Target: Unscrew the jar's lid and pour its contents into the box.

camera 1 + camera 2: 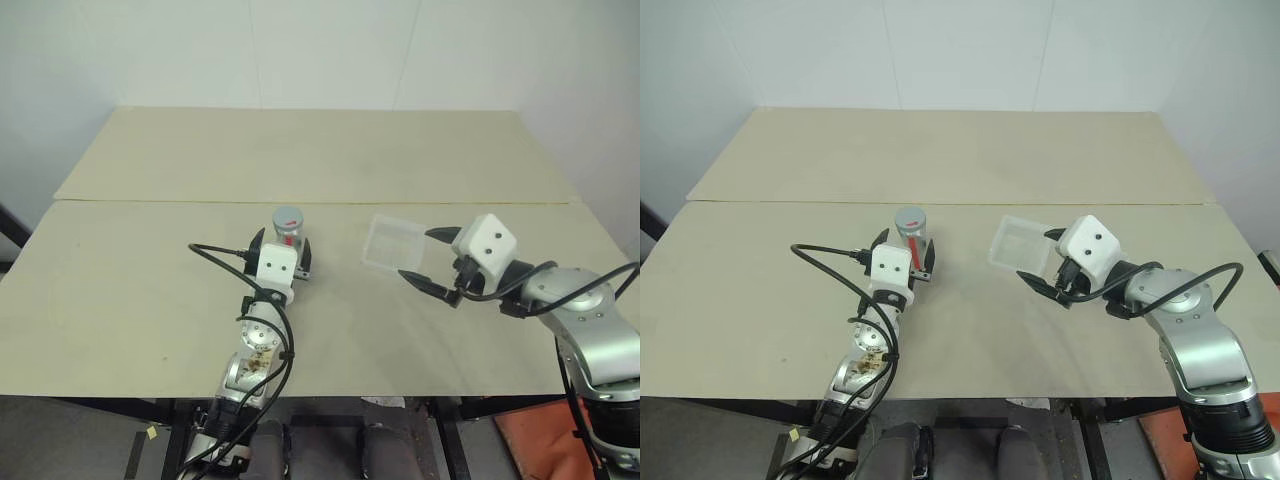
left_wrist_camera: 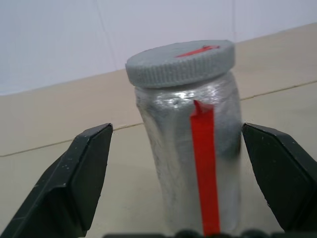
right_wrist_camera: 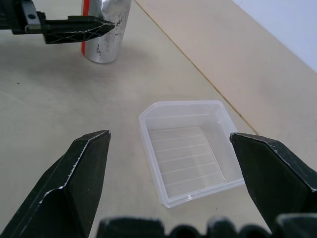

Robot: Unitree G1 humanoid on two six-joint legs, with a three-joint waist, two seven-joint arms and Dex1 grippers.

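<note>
The jar stands upright on the table, silvery with a red vertical stripe, and the grey lid sits on top of it. Its contents are hidden behind the silvery wall. My left gripper is open, one finger on each side of the jar, with a gap to the jar only on the left. To the right lies the box, a shallow clear plastic tray with nothing in it. My right gripper hovers open just right of the box, pointing at it, with nothing between its fingers.
The tan table has a seam running across it behind the jar and box. A white wall rises behind the far edge. Black cables loop from my left wrist over the tabletop.
</note>
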